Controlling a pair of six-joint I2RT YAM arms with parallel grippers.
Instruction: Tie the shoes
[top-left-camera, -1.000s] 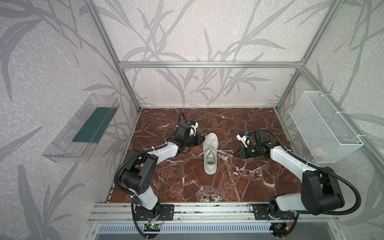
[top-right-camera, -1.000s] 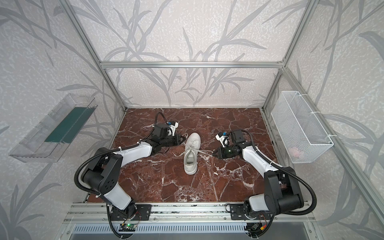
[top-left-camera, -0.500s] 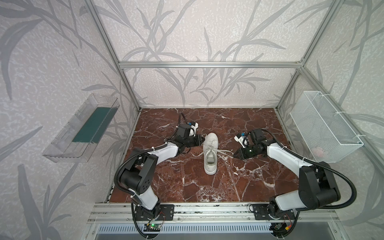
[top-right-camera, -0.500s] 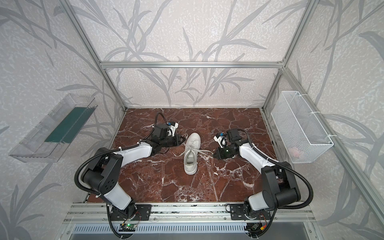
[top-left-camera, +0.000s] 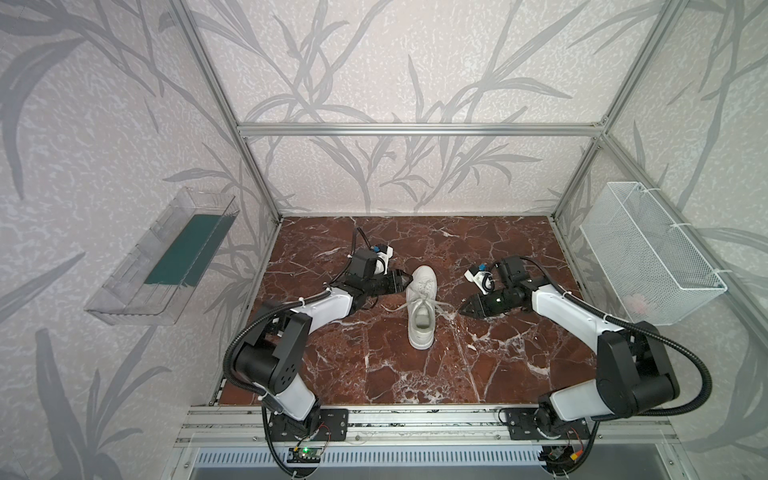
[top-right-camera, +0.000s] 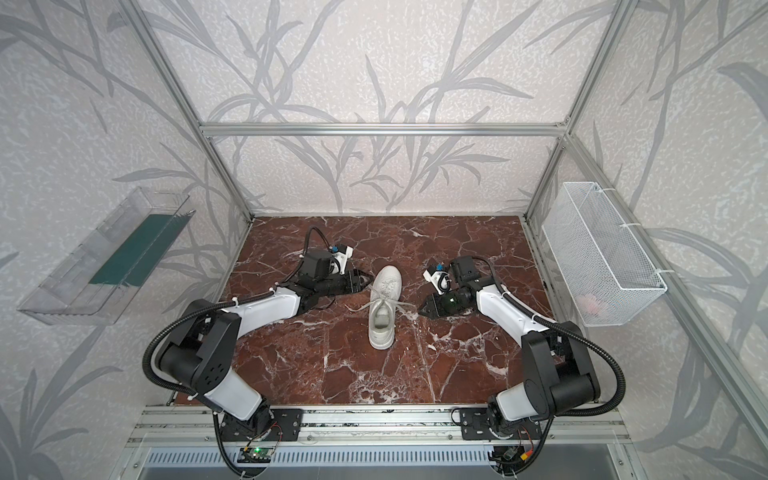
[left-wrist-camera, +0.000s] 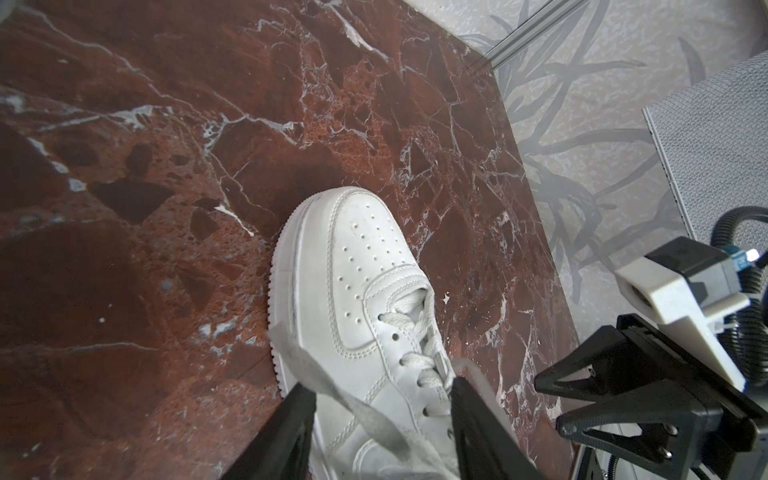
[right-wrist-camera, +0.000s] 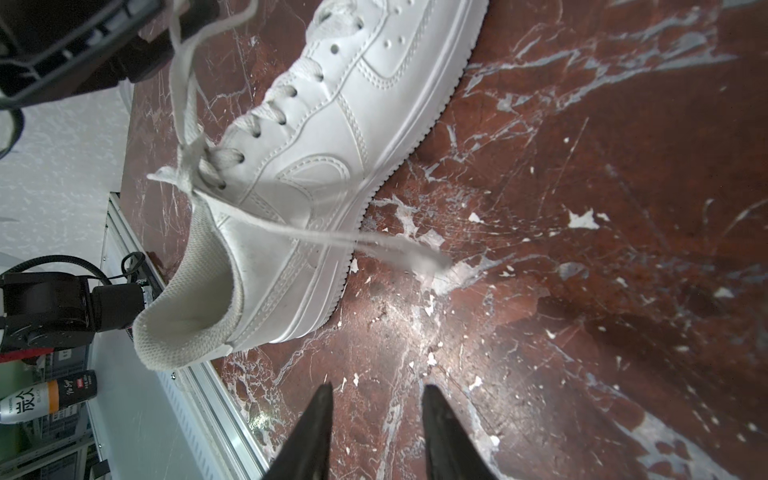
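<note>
While the left gripper (left-wrist-camera: 381, 386) holds its black fingers (left-wrist-camera: 291, 432) apart over the laced front of the white sneaker (left-wrist-camera: 357, 270), a blurred strand of the off-white laces (left-wrist-camera: 374, 419) crosses the gap between them, and neither finger visibly presses on it. Opposite, the right gripper (right-wrist-camera: 378, 387) also has its fingers (right-wrist-camera: 320, 428) apart, with only bare marble between them. Another strand runs from the eyelets over the sneaker's sole and ends, blurred, on the tabletop (right-wrist-camera: 582, 291) just ahead of those tips. A rough crossing of the laces sits at the top eyelets, near the grey-white collar.

In both top views the sneaker (top-left-camera: 420, 307) stands upright on its sole near the middle of the red-brown marble tabletop, toe toward the back wall, heel toward the front rail. The left gripper (top-left-camera: 401, 279) comes in at the sneaker's left side, level with the lacing and just beside it. The right gripper (top-left-camera: 465, 308) points at the collar from the right, a little apart. Both forearms lie low and nearly level over the tabletop, elbows folded back above bases bolted to the front rail.

On the left wall hangs a clear plastic tray (top-left-camera: 124, 299) holding a dark green flat piece (top-left-camera: 187, 253). On the right wall, a white wire basket (top-left-camera: 648, 232) holds something small and pale pink (top-left-camera: 636, 301), too faint to identify.
</note>
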